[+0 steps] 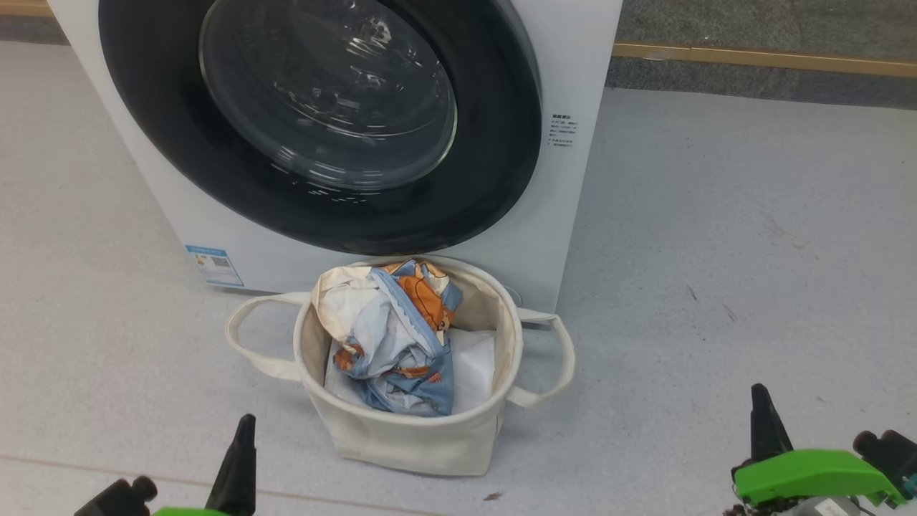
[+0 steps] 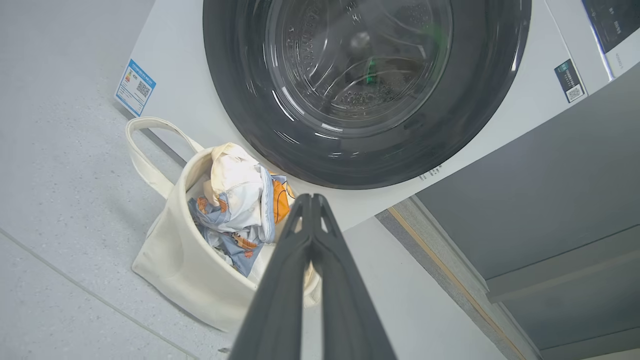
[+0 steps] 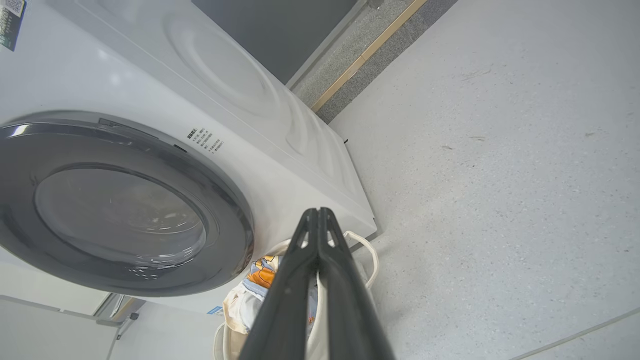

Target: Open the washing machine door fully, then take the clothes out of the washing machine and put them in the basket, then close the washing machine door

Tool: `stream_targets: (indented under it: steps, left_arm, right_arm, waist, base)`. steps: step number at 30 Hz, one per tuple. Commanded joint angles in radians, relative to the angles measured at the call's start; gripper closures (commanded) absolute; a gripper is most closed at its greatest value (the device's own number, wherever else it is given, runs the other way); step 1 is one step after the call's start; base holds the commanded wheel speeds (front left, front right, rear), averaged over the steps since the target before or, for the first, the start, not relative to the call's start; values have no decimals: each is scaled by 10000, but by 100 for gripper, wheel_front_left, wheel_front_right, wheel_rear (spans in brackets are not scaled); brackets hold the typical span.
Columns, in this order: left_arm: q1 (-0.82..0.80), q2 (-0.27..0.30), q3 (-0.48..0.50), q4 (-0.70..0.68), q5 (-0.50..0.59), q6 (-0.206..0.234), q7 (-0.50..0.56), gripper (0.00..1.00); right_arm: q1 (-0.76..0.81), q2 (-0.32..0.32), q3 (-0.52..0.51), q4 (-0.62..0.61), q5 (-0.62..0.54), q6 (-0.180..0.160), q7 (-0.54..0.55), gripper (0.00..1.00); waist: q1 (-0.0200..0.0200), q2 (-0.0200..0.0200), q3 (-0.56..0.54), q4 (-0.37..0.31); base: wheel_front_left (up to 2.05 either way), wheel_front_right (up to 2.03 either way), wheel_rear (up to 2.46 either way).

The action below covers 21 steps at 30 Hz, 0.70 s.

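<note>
I'm looking down at a pale grey floor (image 1: 716, 251) with the washing machine (image 1: 551, 215) standing on it. Its top is cut off by the head view's upper edge, so I can't see any controls from there. The washing machine door (image 1: 494, 165) sits flush against the front. In the right wrist view its black rim lies flat on the white panel. Through the glass I can only make out reflections and the drum's metal ribs, and I can't tell whether anything lies inside.

The basket (image 1: 408, 437) stands on the floor just in front of the machine, below the door, with its far rim close to the white panel. One loop handle sticks out on each side. The clothes (image 1: 401, 330) are bunched inside it, blue and white with orange figures, and rise to about rim height. A plain white sheet (image 1: 473, 365) lies flat under them, mostly covered.

The left gripper (image 1: 246, 430) is at the lower left, its body cut off by the frame. Its fingers are pressed together on nothing, well apart from the basket. The right gripper (image 1: 763, 401) is at the lower right, also pinched closed and empty.

A blue label (image 1: 215, 266) and some printed text (image 1: 563, 132) on the front are too small to read.
</note>
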Motion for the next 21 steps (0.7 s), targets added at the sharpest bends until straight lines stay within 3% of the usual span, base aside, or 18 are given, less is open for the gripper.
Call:
stream_targets:
  steps: [1, 21]
  left_arm:
    - [-511, 4, 267, -265, -329, -33, 74, 100]
    - [-656, -105, 665, -218, -2339, -44, 607, 100]
  right_arm:
    - [-520, -190, 15, -267, 339, 1, 80, 100]
    - [-614, -205, -169, -214, 2430, 1, 634, 100]
  waist:
    - [-1, 0, -1, -2]
    - [-1, 0, -12, -30]
  base:
    - [0, 0, 0]
    - [0, 0, 0]
